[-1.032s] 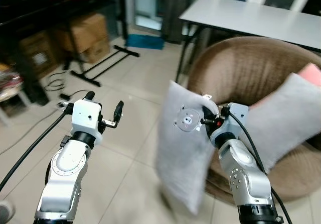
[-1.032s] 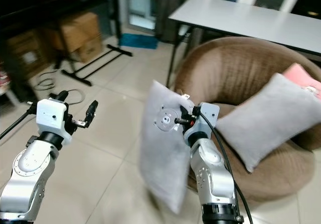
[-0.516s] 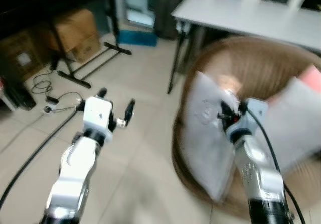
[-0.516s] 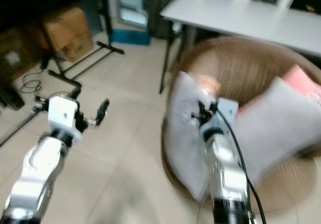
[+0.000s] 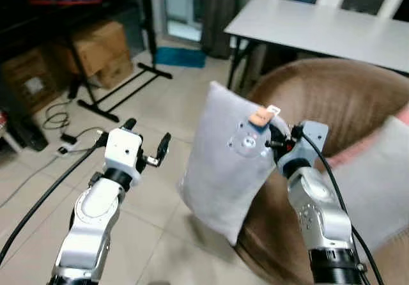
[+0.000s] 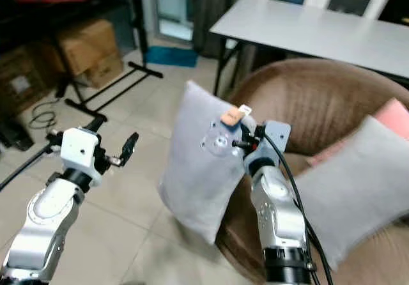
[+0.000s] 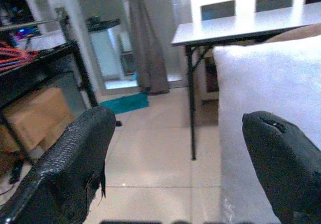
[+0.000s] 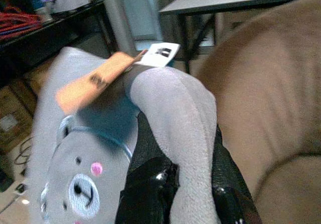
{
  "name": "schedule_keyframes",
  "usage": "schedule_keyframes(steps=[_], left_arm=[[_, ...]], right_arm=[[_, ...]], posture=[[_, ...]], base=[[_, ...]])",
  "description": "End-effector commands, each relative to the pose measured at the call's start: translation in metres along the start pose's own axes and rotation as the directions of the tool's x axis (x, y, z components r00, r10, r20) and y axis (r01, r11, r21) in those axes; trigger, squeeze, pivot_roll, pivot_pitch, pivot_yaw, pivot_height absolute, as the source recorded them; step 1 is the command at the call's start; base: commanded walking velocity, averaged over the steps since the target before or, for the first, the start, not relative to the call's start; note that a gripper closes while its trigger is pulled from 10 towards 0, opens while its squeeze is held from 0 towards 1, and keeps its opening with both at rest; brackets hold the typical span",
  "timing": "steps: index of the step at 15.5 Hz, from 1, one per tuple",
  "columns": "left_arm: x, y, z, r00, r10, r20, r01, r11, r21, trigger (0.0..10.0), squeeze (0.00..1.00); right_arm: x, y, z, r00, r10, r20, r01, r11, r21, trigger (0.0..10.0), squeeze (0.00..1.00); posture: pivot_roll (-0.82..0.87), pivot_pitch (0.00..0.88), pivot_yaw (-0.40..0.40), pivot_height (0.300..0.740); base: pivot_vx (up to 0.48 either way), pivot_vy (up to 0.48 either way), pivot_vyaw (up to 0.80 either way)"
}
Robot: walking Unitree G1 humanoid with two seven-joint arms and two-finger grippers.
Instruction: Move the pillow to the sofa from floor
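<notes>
The pillow (image 5: 227,163) is pale grey and soft, with a small bear face and round patch stitched on its front and an orange tag and a white label at its top corner. It hangs in the air, tilted, its lower corner above the tiled floor (image 5: 160,189) and its right edge just in front of the brown sofa (image 5: 332,100). The right gripper (image 5: 273,143) has its jaws clenched on a bunched fold of the pillow near the tagged corner; in the right wrist view the fabric bulges between the two black fingers (image 8: 150,184). The pillow's back is hidden, and its lower edge looks slightly blurred.

A second grey pillow (image 6: 348,183) lies on the sofa seat, with what seems to be a pink cushion (image 6: 390,115) behind it, cut off at the frame edge. The left gripper (image 5: 147,146) hovers over the floor, left of the pillow, jaws spread and holding nothing. A white surface (image 5: 319,26) stands behind the sofa.
</notes>
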State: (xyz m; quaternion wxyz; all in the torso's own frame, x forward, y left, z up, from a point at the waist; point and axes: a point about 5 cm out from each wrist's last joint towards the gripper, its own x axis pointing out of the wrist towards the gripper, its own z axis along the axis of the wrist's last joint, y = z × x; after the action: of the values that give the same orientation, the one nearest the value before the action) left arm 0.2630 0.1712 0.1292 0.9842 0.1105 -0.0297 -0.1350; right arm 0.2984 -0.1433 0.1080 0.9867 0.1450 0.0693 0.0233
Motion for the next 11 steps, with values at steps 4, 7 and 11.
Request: schedule_keyframes(steps=[4, 7, 11], left_arm=[[-0.002, 0.004, 0.000, 1.000, -0.013, -0.004, 0.013, 1.000, 0.019, 10.0, 0.36], [-0.003, 0.003, 0.000, 0.999, -0.034, -0.003, 0.034, 0.999, 0.019, 10.0, 0.36], [-0.003, 0.001, 0.000, 0.999, -0.055, -0.002, 0.055, 0.998, 0.017, 10.0, 0.36]], right_arm=[[0.002, 0.007, 0.013, 0.999, 0.017, 0.048, -0.018, 1.000, 0.010, 10.0, 0.00], [-0.004, 0.010, 0.038, 0.982, 0.136, 0.133, -0.148, 0.986, 0.081, 10.0, 0.00], [-0.009, 0.001, 0.096, 0.917, 0.166, 0.362, -0.258, 0.940, 0.223, 10.0, 0.00]], posture=[[0.08, 0.000, -0.033, 0.740], [0.08, 0.000, -0.030, 0.740], [0.07, 0.000, -0.025, 0.740]], base=[[0.372, 0.000, 0.00], [0.372, 0.000, -0.80], [0.373, 0.000, -0.40]])
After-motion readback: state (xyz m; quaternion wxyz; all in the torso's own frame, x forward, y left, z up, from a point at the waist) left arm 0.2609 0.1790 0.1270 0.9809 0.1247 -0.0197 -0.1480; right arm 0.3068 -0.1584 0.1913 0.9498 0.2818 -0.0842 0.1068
